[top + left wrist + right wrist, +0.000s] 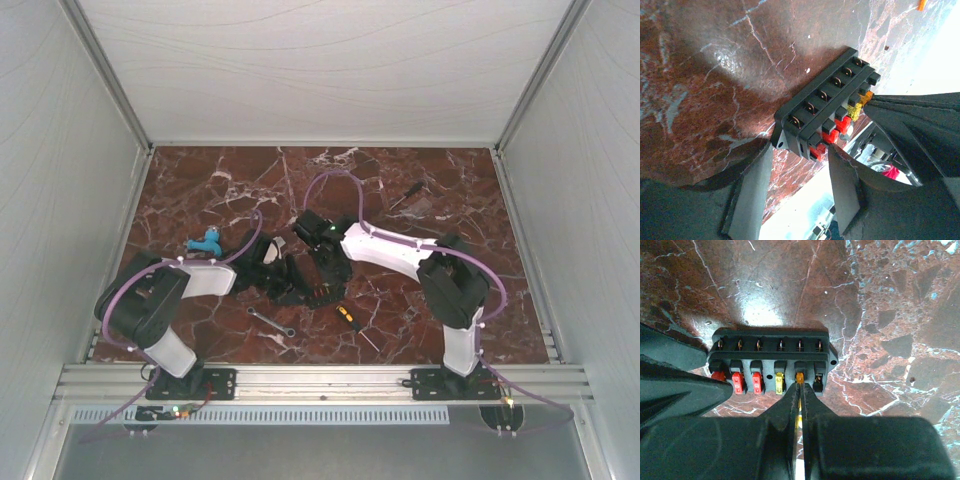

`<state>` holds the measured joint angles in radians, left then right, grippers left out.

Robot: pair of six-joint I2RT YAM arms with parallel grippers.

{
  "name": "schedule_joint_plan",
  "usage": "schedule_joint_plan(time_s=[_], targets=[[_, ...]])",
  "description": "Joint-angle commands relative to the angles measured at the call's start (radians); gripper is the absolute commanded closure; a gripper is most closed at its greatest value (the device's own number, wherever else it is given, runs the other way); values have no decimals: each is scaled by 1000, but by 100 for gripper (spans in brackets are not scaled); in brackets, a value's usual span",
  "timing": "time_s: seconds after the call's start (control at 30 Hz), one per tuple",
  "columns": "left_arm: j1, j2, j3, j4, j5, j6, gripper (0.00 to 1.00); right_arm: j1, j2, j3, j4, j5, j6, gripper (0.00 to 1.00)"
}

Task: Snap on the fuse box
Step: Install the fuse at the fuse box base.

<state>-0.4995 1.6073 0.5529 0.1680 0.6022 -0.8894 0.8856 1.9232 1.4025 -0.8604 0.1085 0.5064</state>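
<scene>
Right now we are seating fuses in the fuse box (770, 347), which is lying on the table (890, 315) between both arms. The right gripper (801, 390) is pinching one orange fuse (800, 378) over the fifth slot, needing a straight push next. The left gripper (800, 165) is flanking the box's end, jaws box-width apart; whether clamped, we cannot tell. We are counting six slots, three red fuses (738, 382), one yellow fuse (779, 384), one slot empty.
</scene>
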Motion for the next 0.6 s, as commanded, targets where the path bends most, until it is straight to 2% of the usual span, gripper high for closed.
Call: schedule_joint_plan(time_s=[0.0,0.27,0.57], targets=[[-7,15,19,-16,-4,11,51,30,179,-82,54,-60,8,100],[-6,8,13,-12,-9,8,51,41,274,-116,67,-113,0,100],[-6,2,0,2,-6,0,51,31,283,-230,68,-105,13,100]])
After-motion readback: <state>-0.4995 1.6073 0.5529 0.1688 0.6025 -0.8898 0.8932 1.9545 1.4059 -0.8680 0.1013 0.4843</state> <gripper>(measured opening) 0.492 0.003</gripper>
